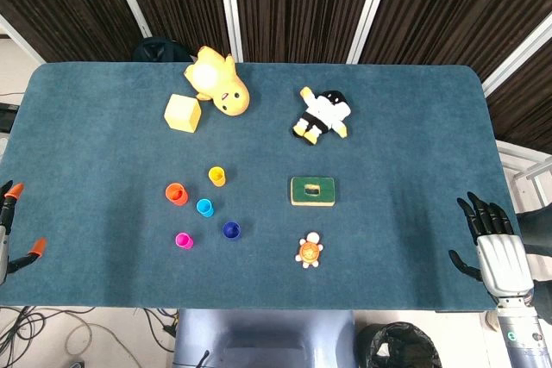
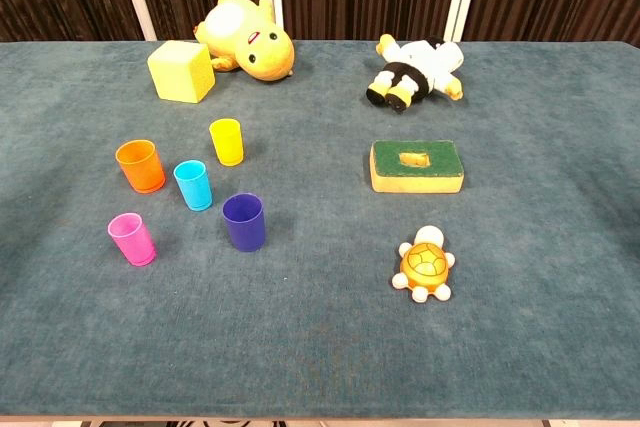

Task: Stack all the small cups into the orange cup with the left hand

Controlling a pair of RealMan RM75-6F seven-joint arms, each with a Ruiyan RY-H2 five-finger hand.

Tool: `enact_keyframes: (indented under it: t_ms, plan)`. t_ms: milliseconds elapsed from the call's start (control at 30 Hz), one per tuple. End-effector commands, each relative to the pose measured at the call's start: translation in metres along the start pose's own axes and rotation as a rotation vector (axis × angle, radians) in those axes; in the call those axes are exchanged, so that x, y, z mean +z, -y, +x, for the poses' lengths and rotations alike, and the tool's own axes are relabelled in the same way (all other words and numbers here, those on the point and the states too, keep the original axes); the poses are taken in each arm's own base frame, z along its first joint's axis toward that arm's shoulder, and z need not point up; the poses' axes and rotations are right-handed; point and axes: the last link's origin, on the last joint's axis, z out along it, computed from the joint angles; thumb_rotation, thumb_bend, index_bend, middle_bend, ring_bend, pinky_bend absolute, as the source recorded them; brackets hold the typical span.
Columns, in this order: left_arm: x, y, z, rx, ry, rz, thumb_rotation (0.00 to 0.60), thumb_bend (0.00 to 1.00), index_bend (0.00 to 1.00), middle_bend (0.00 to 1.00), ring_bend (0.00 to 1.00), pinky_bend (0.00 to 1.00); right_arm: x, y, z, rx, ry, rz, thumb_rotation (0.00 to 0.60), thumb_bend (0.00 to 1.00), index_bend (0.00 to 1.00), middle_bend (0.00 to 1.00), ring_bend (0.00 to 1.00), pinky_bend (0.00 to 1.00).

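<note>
Five small cups stand upright and apart at the table's left middle. The orange cup [image 1: 176, 193] [image 2: 140, 166] is the leftmost of the group. A yellow cup [image 1: 216, 176] [image 2: 227, 141] is behind, a cyan cup [image 1: 204, 207] [image 2: 193, 185] in the centre, a dark blue cup [image 1: 231, 230] [image 2: 243, 222] to its front right, and a pink cup [image 1: 184, 240] [image 2: 132, 239] at the front left. My left hand [image 1: 10, 230] shows only as orange-tipped fingers at the far left edge, holding nothing. My right hand [image 1: 493, 243] is held open over the table's front right corner.
At the back lie a yellow block [image 1: 183, 113], a yellow duck plush [image 1: 218, 81] and a penguin plush [image 1: 322, 115]. A green-topped sponge [image 1: 312, 191] and an orange turtle toy [image 1: 309, 251] sit right of the cups on the blue cloth table [image 1: 405, 144].
</note>
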Motion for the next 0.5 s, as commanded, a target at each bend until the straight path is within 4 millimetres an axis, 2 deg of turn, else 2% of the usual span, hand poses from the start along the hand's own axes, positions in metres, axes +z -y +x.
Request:
enact_keyframes:
  t_ms: [33, 500]
  plan:
    - [0.0000, -0.0001, -0.0003, 0.001, 0.001, -0.001, 0.600, 0.23, 0.04, 0.00, 0.00, 0.06, 0.0001, 0.0002, -0.0009, -0.001, 0.004, 0.000, 0.600, 0.32, 0.07, 0.03, 0.11, 0.11]
    - [-0.0012, -0.0013, 0.0001, -0.014, 0.007, -0.007, 0.600, 0.23, 0.04, 0.00, 0.00, 0.06, -0.0013, -0.0013, -0.0018, -0.011, 0.035, -0.010, 0.600, 0.32, 0.07, 0.03, 0.11, 0.11]
